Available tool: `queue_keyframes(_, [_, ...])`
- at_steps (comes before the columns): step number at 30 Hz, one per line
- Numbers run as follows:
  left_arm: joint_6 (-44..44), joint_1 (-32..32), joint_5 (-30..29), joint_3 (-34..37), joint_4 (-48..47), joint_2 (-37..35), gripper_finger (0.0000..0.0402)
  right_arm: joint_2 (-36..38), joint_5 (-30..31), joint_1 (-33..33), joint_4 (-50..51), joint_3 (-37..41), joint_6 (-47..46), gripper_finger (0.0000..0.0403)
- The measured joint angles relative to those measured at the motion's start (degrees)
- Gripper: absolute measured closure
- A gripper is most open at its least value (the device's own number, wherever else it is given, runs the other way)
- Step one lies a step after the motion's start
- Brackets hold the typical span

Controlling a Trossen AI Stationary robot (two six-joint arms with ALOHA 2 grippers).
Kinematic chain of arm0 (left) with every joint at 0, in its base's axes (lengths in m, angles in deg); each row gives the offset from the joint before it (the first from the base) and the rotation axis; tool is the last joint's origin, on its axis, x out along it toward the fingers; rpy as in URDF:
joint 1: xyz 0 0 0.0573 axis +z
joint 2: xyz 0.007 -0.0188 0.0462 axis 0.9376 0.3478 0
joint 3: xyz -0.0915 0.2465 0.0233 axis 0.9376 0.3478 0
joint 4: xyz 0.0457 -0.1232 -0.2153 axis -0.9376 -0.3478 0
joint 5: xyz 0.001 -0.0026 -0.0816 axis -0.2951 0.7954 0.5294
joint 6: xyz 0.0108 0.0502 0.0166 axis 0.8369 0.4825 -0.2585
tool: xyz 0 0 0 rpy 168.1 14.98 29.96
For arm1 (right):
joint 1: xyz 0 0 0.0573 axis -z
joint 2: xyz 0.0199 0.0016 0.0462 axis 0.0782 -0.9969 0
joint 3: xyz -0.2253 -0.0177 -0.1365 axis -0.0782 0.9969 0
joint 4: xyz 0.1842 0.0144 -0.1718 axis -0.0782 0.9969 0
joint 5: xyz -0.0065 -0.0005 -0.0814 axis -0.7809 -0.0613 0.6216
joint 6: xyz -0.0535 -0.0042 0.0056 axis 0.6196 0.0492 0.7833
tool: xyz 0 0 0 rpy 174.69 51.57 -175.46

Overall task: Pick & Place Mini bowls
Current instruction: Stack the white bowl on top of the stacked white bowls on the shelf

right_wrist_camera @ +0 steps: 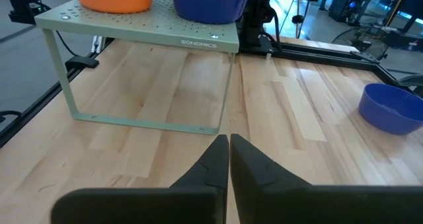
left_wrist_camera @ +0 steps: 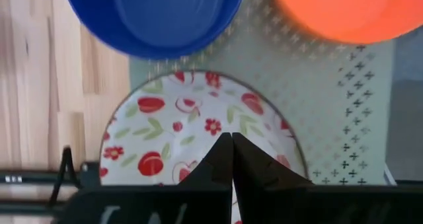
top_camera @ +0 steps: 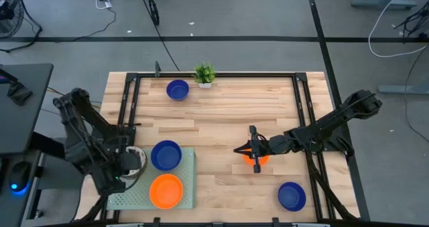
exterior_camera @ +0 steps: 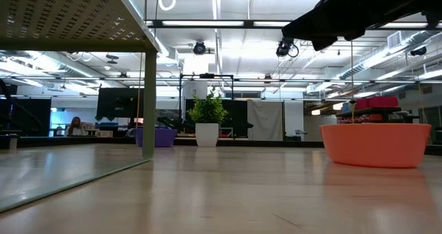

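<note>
The left claw is seen with its fingers pressed together and nothing between them. It hangs right over the white bowl with red flowers, which rests on the pale green tray at the near left corner of the desk. This bowl is just under the claw tips, so a grip would call for the fingers to be spread first and brought down onto the rim. The bowl is round, so no long side has to be lined up.

Just past the left claw, two more bowls are set on the tray: a blue bowl and an orange bowl. They are close to the flowered bowl, and could be bumped if the claw were swung their way.

The right claw is also shut on nothing. It is held low over a small orange bowl in the middle of the desk, and that bowl lies below the body of the claw, behind its tips. The right arm is the nearer one for this bowl.

Another blue bowl sits on the desk off to one side of the right claw, near the front edge. A third blue bowl is well apart from both claws at the far side, next to a little green plant. Nothing is seen standing between the right claw and the tray.
</note>
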Motion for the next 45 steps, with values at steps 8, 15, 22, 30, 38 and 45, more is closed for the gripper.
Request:
queue_keyframes(8, [-3.8, -0.2, 3.3, 1.0, 0.0, 0.0, 0.0400, 0.0, 0.0, 0.0, 0.0, 0.0, 0.0, 0.0386])
queue_keyframes(15, [-5.6, -0.7, 2.6, 1.0, 0.0, 0.0, 0.0400, 0.0, 0.0, 0.0, 0.0, 0.0, 0.0, 0.0386])
queue_keyframes(22, [-5.4, -3.5, -3.5, 1.0, 0.3, 2.1, 0.0401, 0.0, 0.0, 0.0, 0.0, 0.0, 0.0, 0.0386])
queue_keyframes(30, [-5.5, -5.6, -5.7, 1.0, 0.0, 6.8, 0.0400, 0.0, 0.0, 0.0, 0.0, 0.0, 0.0, 0.0386])
queue_keyframes(38, [-5.2, -6.3, -7.2, 1.0, 0.0, 8.4, 0.0400, 0.0, 0.0, 0.0, 0.0, 0.0, 0.1, 0.0386])
queue_keyframes(45, [-1.9, -6.3, -13.2, -0.4, 0.1, 6.0, 0.0401, 0.0, 0.1, 0.0, 0.0, 0.0, 0.2, 0.0386])
